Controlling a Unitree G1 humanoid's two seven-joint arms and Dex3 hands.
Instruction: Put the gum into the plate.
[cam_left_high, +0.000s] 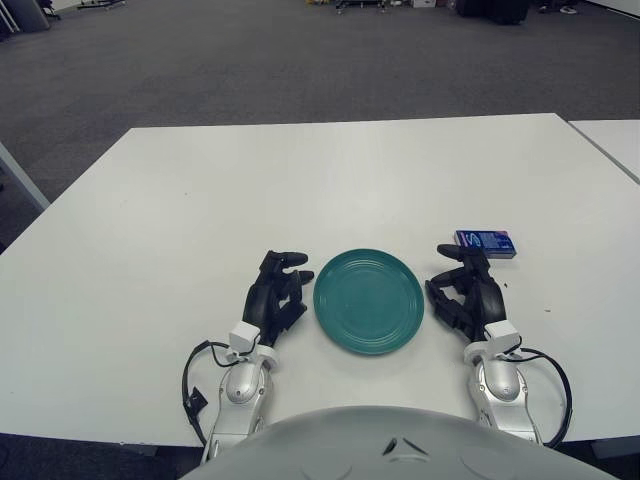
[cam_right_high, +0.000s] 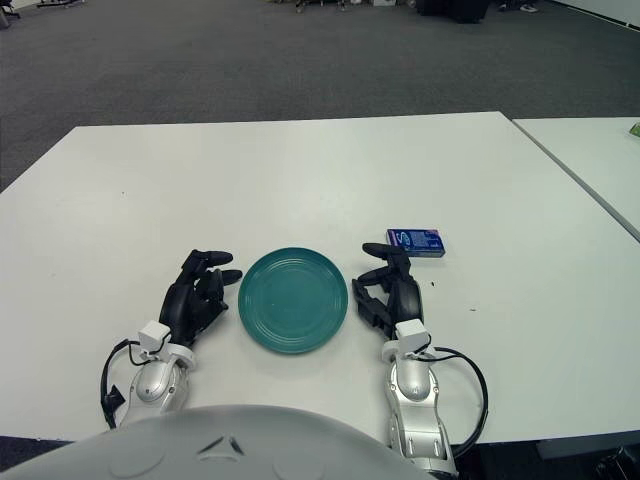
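A small blue gum pack lies flat on the white table, right of the teal plate and apart from it. The plate is empty. My right hand rests on the table just right of the plate, its fingers relaxed and holding nothing, fingertips just short of the gum pack. My left hand rests on the table just left of the plate, fingers loosely curled and empty.
The white table stretches far ahead. A second white table stands close on the right with a narrow gap between. Grey carpet lies beyond.
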